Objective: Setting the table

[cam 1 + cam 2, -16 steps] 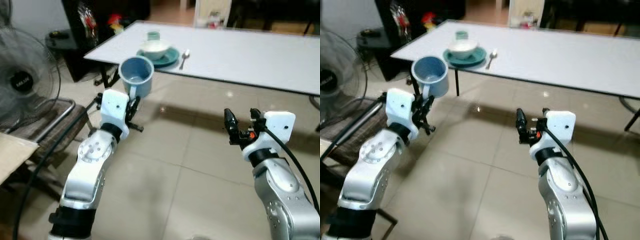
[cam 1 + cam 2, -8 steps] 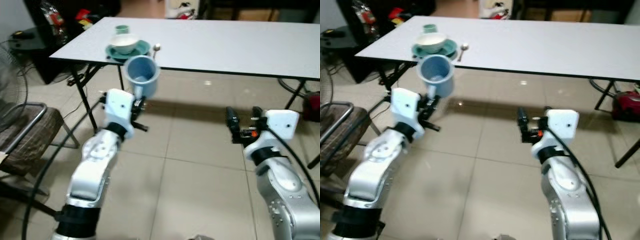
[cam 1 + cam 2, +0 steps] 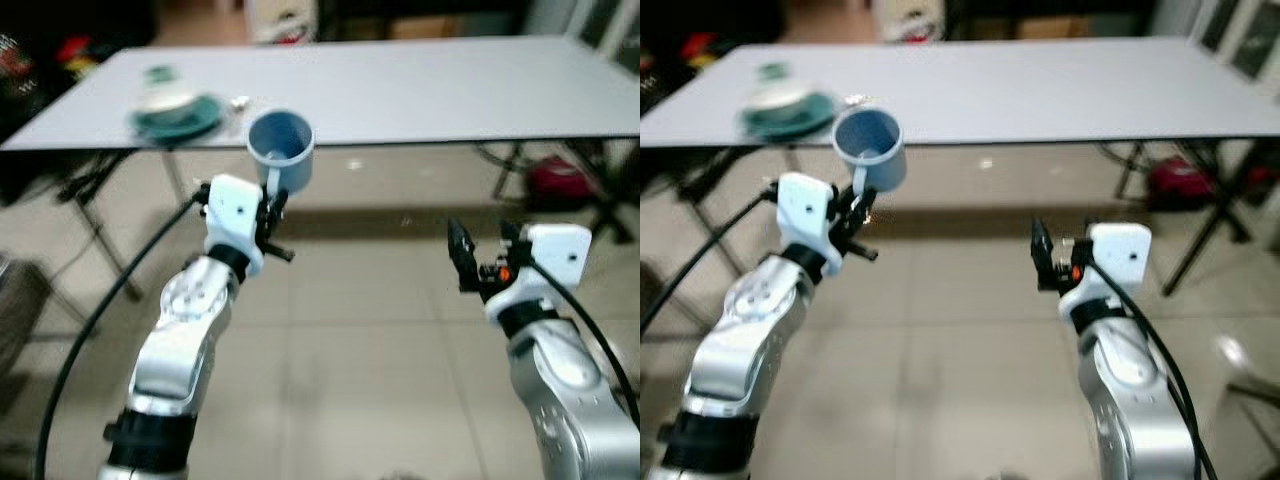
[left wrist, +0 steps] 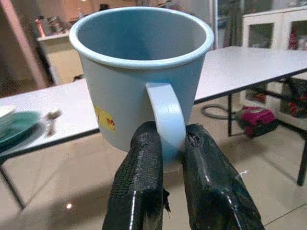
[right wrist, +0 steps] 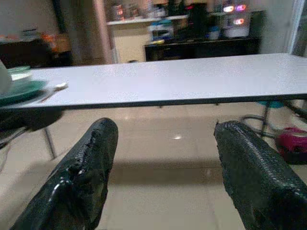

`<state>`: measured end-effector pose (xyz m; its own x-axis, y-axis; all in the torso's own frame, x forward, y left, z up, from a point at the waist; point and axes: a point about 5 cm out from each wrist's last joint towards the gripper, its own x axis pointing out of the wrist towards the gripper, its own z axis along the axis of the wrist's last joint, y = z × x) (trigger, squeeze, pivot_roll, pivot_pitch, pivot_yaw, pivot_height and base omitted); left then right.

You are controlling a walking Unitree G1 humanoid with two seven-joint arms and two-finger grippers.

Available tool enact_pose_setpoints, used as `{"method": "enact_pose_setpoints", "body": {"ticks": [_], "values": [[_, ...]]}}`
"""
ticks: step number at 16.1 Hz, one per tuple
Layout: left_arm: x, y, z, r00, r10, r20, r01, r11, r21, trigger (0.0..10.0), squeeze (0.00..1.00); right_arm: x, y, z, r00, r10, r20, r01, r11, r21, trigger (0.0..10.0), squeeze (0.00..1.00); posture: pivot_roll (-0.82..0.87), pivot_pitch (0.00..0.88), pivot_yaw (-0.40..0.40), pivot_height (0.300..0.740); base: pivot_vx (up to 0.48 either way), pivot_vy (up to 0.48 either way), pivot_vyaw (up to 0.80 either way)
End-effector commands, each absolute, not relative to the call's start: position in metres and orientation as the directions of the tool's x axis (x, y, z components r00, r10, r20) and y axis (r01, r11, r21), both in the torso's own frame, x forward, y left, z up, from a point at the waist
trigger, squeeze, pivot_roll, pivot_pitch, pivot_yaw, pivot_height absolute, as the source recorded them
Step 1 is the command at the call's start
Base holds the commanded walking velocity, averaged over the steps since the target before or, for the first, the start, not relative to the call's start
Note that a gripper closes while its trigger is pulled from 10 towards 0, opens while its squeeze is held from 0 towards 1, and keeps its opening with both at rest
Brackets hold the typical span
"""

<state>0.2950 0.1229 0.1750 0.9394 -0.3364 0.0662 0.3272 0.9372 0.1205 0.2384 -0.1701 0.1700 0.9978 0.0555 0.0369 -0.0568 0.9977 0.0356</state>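
Left end effector (image 4: 160,191) pinching blue mug (image 4: 139,67) by handle, upright, short of worktop (image 3: 430,85) | right end effector (image 5: 165,167) hanging wide open, empty | risk: mug pivoting in thin handle grip, or striking worktop edge while walking.

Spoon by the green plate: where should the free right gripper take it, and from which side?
Judging from here: the handle, from above. The spoon lies flat on the table beside the plate, so only a top-down pinch across its thin handle looks workable. The right gripper is open.
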Motion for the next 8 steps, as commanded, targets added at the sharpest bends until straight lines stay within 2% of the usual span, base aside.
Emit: {"method": "enact_pose_setpoints", "body": {"ticks": [1, 2, 8], "values": [[0.295, 0.1207, 0.1804, 0.933, -0.35, 0.087, 0.338, 0.932, 0.129, 10.0, 0.0, 0.2376, -0.17, 0.1715, 0.998, 0.054, 0.041, -0.055, 0.998, 0.033, 10.0, 0.0, -0.03, 0.0, 0.06, 0.74, 0.266, 0.0, -0.8], [0.2944, 0.1206, 0.1794, 0.933, -0.349, 0.085, 0.337, 0.933, 0.127, 10.0, 0.0, 0.2371, -0.1703, 0.1716, 0.998, 0.053, 0.041, -0.054, 0.998, 0.032, 10.0, 0.0, -0.03, 0.0, 0.058, 0.74, 0.266, 0.0, -0.48], [0.2929, 0.1206, 0.1768, 0.935, -0.347, 0.076, 0.337, 0.934, 0.122, 10.0, 0.0, 0.2352, -0.1713, 0.1717, 0.998, 0.054, 0.038, -0.055, 0.998, 0.015, 10.0, 0.0, -0.03, 0.0, 0.057, 0.74, 0.266, 0.0, 0.0]]}}
